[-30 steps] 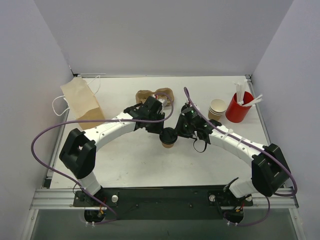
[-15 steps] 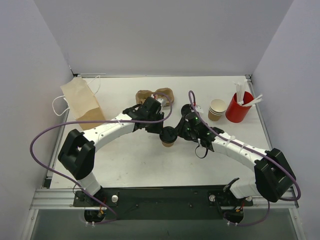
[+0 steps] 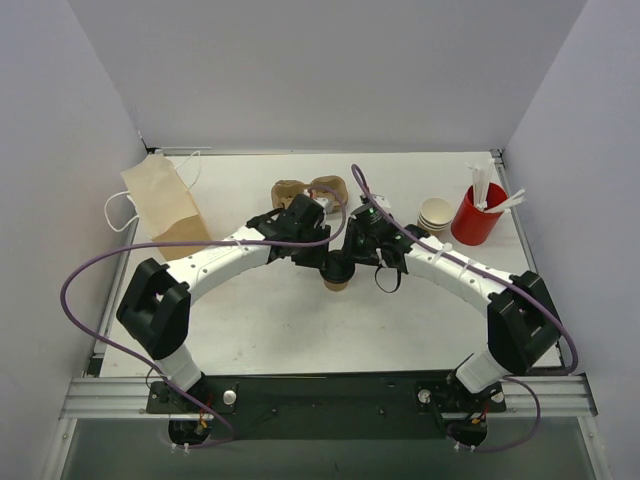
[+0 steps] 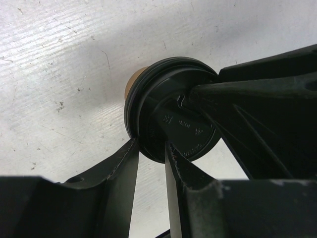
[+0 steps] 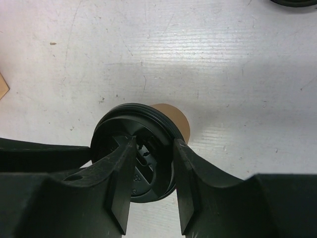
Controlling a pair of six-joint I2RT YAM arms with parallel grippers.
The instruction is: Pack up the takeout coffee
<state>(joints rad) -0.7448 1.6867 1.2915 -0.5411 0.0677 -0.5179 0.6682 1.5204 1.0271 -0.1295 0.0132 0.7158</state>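
Observation:
The takeout coffee is a tan kraft cup (image 3: pixel 337 288) with a round black lid (image 3: pixel 337 268) on it, standing mid-table. My left gripper (image 3: pixel 325 262) comes in from the left. In the left wrist view its jaws (image 4: pixel 151 151) are nearly closed across the lid's (image 4: pixel 173 114) near rim, with the tan cup wall (image 4: pixel 132 82) showing behind. My right gripper (image 3: pixel 352 262) comes in from the right. In the right wrist view its jaws (image 5: pixel 152 146) straddle the lid's (image 5: pixel 111 131) rim with a gap, one finger over the lid and one outside it. The cup (image 5: pixel 179 119) shows beyond.
A brown paper bag (image 3: pixel 160 205) with white handles lies at the left. A pulp cup carrier (image 3: pixel 310 190) sits at the back centre. A stack of pale beige cups (image 3: pixel 434 215) and a red cup with white sticks (image 3: pixel 478 212) stand at the right.
My right gripper has shifted slightly and sits over the lid. The left gripper and the cup have stayed in place.

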